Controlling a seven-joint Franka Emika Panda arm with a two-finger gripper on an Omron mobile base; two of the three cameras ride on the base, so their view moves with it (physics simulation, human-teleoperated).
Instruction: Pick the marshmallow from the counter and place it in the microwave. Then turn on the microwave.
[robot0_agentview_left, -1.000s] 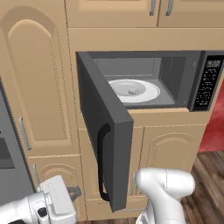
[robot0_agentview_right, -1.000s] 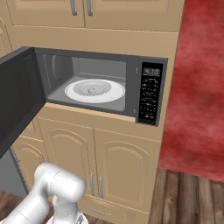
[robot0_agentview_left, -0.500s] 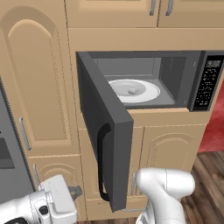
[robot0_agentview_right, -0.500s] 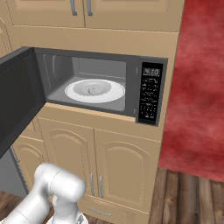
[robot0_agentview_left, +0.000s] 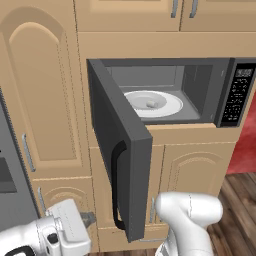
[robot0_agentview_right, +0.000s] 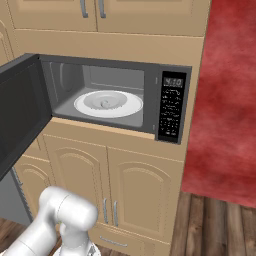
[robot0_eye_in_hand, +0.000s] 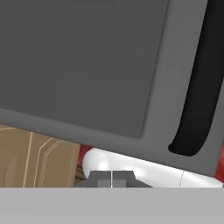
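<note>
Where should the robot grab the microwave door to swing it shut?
Probably the black handle near the door's free edge, approached from the outer face. It is a long upright bar standing off the panel, so the pincer could close across it.

Even, shadowless rendered light; perhaps slightly soft.

L base cam: behind arm, left side, looks fwd + down; microwave (robot0_agentview_left: 170, 95) upper right of frame, its open door (robot0_agentview_left: 120, 145) edge-on at center. R base cam: same rig, right side, faces the microwave (robot0_agentview_right: 115, 97) cavity more squarely, upper left of frame. Both share cavity, white plate (robot0_agentview_right: 108, 103), button panel (robot0_agentview_right: 171, 107), tan cabinets below. Hand cam: v. close to door's outer face (robot0_eye_in_hand: 83, 61), black handle (robot0_eye_in_hand: 199, 87) at right edge.
</note>
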